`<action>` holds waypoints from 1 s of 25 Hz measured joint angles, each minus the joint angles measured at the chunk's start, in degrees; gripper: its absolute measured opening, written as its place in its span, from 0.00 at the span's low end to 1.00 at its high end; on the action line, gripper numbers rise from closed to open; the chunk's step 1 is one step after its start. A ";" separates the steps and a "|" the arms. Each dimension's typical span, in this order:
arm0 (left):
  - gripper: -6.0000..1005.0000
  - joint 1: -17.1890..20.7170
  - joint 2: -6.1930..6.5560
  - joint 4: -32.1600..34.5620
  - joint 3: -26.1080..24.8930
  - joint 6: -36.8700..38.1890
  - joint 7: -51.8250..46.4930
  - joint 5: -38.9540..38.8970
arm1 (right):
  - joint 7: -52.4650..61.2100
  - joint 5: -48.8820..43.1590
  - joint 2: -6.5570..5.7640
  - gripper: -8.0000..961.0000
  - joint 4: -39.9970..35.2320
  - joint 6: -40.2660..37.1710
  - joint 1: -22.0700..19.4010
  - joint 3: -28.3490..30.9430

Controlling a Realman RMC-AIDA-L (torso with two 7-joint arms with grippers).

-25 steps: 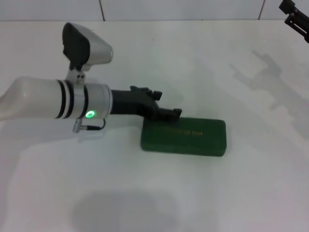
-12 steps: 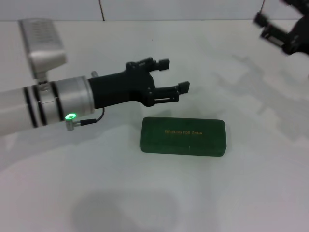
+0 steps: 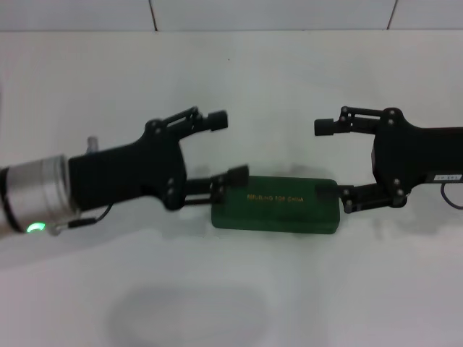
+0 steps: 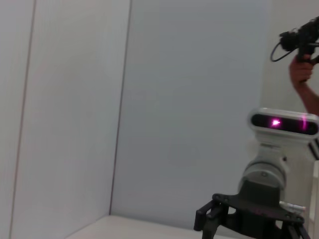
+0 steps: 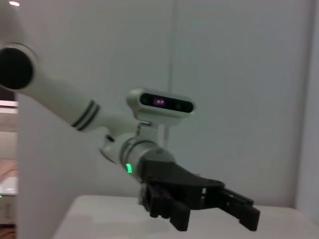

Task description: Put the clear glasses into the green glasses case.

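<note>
**Two open claws flank a shut green case; no glasses to be seen**

The white bench (image 3: pixel 304 94) fills the head view, bare but for one thing near its middle. Reaching in from the robot's left is the left arm, its left claw (image 3: pixel 223 147) spread wide: both fingers are raised over the bench, the front one with its tip above the left end of the case. Opposite it, the right claw (image 3: pixel 323 159) is likewise spread, its front finger high above the case's right end and its back finger also well above the bench. Neither front fingertip touches the case. Neither claw holds anything.

Between them lies the green glasses case (image 3: pixel 275 204), flat on the bench, lid down and closed, gold lettering facing up. The clear glasses do not appear in any view; being fully transparent they could be hard to spot, but nothing on the bench suggests them.

The wrist views add little: the left one shows a wall and the right arm's claw low in the picture, the right one shows the left arm and its open claw against a wall.

By its look, the case is a stiff, smooth shell, light enough to skid if pushed from one end only. A sound hold would be across its narrow width or pinned at both ends, with the lid lifted along the long front edge opposite the hinge.
</note>
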 joint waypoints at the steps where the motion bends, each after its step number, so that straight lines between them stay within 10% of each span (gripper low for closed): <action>1: 0.88 0.66 0.05 0.09 -0.08 1.01 0.76 0.00 | -0.03 -0.07 0.00 0.87 -0.14 -0.16 -0.01 -0.01; 25: 0.88 3.82 0.23 -0.33 -0.33 4.48 4.47 0.35 | -0.13 -1.14 1.84 0.87 -0.45 1.25 -0.40 -0.29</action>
